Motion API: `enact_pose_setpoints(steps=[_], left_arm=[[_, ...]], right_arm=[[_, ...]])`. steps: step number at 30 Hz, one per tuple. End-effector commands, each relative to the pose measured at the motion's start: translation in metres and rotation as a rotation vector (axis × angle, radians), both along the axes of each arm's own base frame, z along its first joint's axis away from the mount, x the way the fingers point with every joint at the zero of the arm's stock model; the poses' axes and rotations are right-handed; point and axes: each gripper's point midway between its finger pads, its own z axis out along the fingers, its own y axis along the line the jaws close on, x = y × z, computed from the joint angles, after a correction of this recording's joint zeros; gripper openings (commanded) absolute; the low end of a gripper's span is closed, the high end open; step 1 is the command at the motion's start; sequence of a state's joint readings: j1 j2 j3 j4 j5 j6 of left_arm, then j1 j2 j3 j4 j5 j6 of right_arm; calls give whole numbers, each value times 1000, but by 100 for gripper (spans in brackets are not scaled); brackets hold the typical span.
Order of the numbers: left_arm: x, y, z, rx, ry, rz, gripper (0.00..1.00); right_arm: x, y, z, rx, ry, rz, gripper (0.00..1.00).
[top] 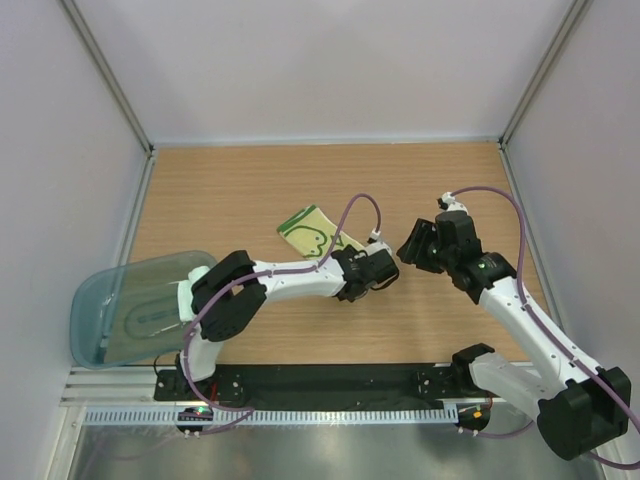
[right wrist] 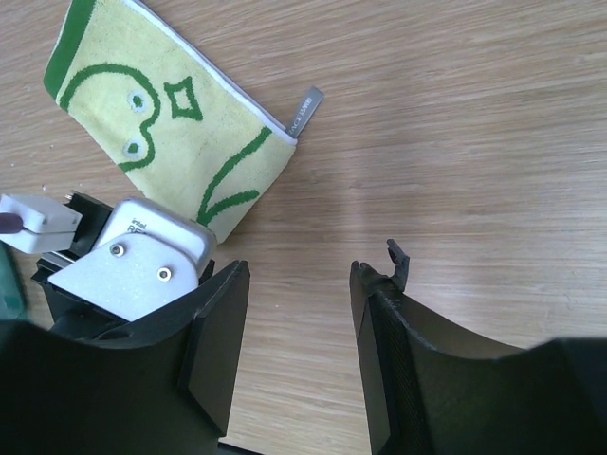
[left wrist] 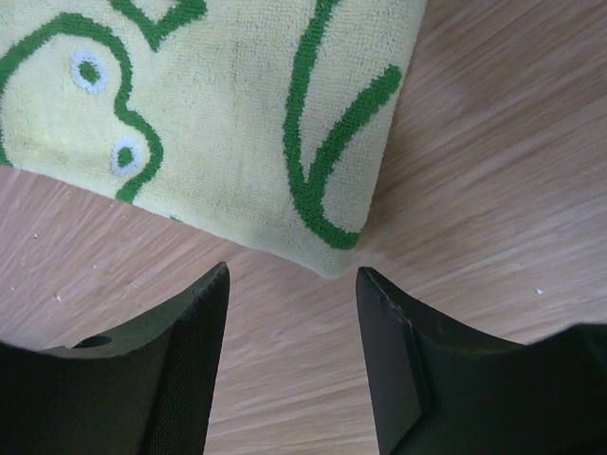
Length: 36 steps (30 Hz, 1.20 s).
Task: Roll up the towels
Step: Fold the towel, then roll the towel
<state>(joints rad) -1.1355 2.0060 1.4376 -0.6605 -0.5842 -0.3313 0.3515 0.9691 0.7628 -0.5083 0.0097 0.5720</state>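
One towel (top: 312,232) lies folded flat on the wooden table, cream-yellow with green doodle lines and a green band at its far end. In the left wrist view its near corner (left wrist: 332,256) sits just ahead of my left gripper (left wrist: 292,273), which is open with only bare wood between its fingers. My left gripper (top: 352,256) hovers at the towel's right-hand corner. My right gripper (top: 410,250) is to the right of it, open and empty (right wrist: 299,267). The towel (right wrist: 171,133) shows up-left in the right wrist view, with a grey tag (right wrist: 305,109).
A translucent teal-grey plastic bin (top: 120,305) rests at the table's left near edge. The left arm's silver wrist camera (right wrist: 142,256) sits close beside my right gripper's left finger. Pale walls enclose the table on three sides.
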Motion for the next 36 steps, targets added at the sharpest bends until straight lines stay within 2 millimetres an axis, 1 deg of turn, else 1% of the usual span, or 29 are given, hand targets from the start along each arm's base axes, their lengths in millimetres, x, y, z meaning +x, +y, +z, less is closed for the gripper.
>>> enact_pose_setpoints(steps=[1,5,11,15,19,23,27,29,30,32,33,35,36], left_arm=[[12,-6,14,-21,-52,-14,57],[9,-14,4,-27,-17,-55,56],[9,-9,-4,-7,-23,-58,50],[10,-9,-3,-6,-34,-68,49],[10,-11,-12,9,-21,-81,49],[10,-18,-17,-17,-13,-99,49],[11,-20,-23,-14,-5,-107,47],[11,-20,-26,-19,4,-104,42],[10,-19,-30,-24,19,-108,31],[12,-15,-31,-45,35,-92,25],[13,-12,-33,-54,40,-88,17],[15,-6,-34,-72,50,-75,11],[17,-6,-29,-90,48,-70,10]], right_arm=[[7,-4,11,-24,-44,-15,54],[10,-4,7,-33,-34,-14,54],[13,-2,-4,-37,-5,-11,53],[16,2,-8,-27,5,-6,53],[17,3,-9,-22,5,-2,53],[17,2,-9,-27,7,-4,53],[16,2,-11,-31,14,-3,53],[16,2,-11,-30,14,-1,53],[16,3,-11,-26,15,0,53],[16,5,-10,-22,17,5,53],[16,5,-10,-19,18,6,53],[17,6,-11,-18,21,6,53],[17,11,-10,6,25,27,53]])
